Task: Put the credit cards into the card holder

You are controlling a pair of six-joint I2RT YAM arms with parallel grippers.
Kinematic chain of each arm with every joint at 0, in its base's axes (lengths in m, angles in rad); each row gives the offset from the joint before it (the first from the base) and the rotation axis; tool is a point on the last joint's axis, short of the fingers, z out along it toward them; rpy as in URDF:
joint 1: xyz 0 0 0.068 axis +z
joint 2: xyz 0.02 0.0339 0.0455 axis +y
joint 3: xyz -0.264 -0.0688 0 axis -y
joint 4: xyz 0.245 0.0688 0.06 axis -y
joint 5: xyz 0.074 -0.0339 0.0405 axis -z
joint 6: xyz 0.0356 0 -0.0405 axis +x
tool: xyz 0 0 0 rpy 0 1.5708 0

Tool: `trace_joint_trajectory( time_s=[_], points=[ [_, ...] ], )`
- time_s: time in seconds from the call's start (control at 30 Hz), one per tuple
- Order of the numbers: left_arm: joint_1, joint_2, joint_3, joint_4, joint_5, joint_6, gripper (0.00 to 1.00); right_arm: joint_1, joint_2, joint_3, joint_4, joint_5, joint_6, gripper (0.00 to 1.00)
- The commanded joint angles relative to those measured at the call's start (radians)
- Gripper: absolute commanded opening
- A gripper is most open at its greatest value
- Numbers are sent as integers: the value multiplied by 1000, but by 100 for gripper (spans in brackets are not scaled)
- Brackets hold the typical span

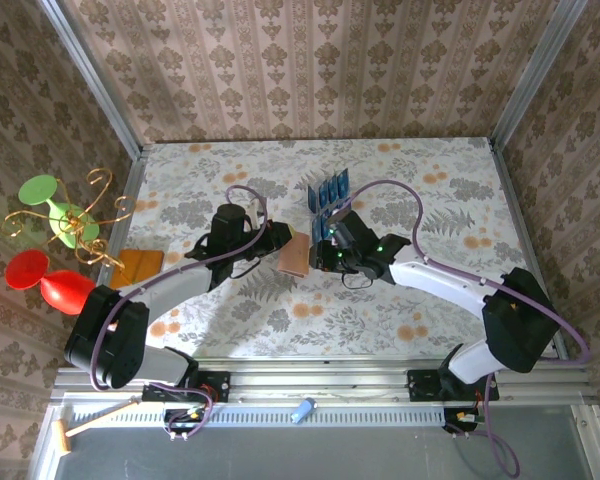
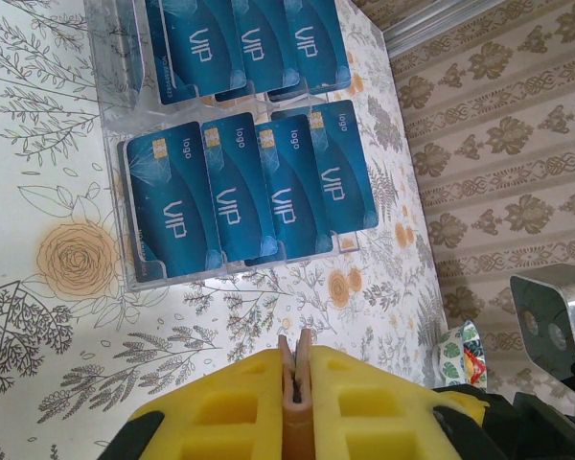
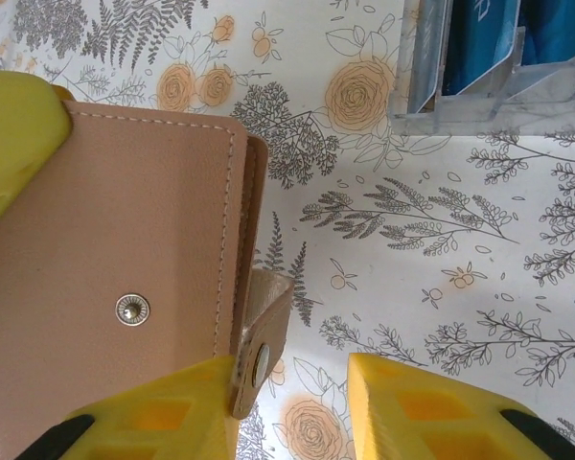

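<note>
Left gripper [image 2: 295,362] clamps the small tan leather-look folding card holder [image 3: 125,240] by its edge, prob. steadying it near the clear plastic rack [image 2: 110,96] of thin blue credit cards [image 2: 249,192] — while right gripper [image 3: 292,383], jaws partly apart, brackets its snap tab [image 3: 259,335], prob. to open it.

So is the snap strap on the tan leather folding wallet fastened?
No: in the right wrist view the strap hangs loose off the edge of the tan leather wallet, and the snap stud on its face is bare.
</note>
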Motion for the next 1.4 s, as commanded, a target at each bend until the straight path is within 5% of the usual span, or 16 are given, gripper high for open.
trace_joint_trajectory(
  time_s=[0.0, 0.2, 0.5, 1.33, 1.37],
  points=[
    [-1, -38, 13, -5, -3, 18, 0, -4, 12, 43, -5, 17, -9, 35],
    [-4, -39, 12, -3, -4, 18, 0, -11, 24, 68, -13, 16, -13, 34],
    [-5, -37, 9, 1, -9, 17, 0, -18, 24, 60, -14, 2, -20, 0],
    [-2, 10, -8, 46, -7, 22, 0, -20, -28, 58, -2, -64, -14, 0],
    [-2, 14, -10, 50, -7, 23, 13, -20, -28, 59, 0, -68, -12, 0]
  ],
)
